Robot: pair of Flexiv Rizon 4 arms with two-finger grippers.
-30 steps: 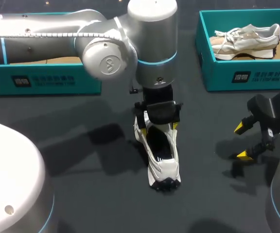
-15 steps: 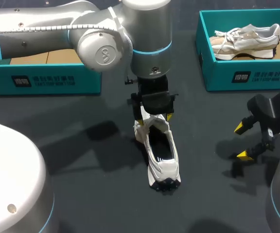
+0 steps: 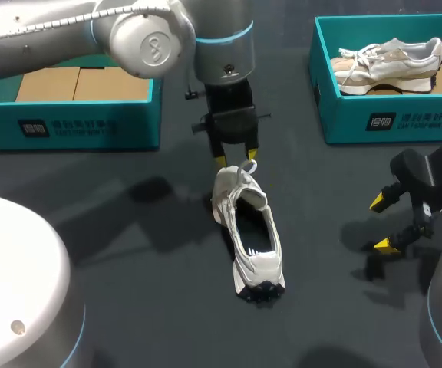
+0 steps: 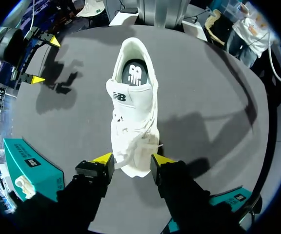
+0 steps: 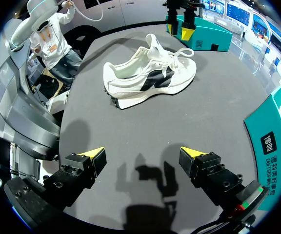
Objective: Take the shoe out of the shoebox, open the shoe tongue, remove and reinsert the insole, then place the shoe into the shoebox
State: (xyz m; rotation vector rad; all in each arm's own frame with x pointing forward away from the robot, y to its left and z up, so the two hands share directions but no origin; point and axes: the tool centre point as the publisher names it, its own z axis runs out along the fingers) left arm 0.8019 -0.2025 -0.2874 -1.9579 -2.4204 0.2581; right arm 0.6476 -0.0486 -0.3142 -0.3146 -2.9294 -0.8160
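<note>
1. Out on the dark table, midway between the two arms, the white shoe sits upright on its sole, well apart from both boxes. Step one, lifting it out of the shoebox, is done
2. Above the toe end hovers the left hand, fingers a narrow gap apart. In its own wrist view the toe shows between the yellow tips but lower down, and no grip on it can be made out. A loop of lace rises just beside one fingertip; whether it is snagged there cannot be told
3. Look at the tongue: it stands up and away from the opening, laces slack, so the tongue-opening step reads as done or all but done
4. Down inside, the insole lies flat at the heel end. The remove-and-reinsert looks to be the work ahead, though the pictures alone cannot settle that
5. Off to the shoe's side the right hand hangs low over the table, spread wide and holding nothing, well apart from the shoe and free to come in for the insole
6. Waiting for the finish, the left shoebox shows only cardboard inside, while the right shoebox holds a beige shoe. Boxing the white shoe remains to be done
</note>
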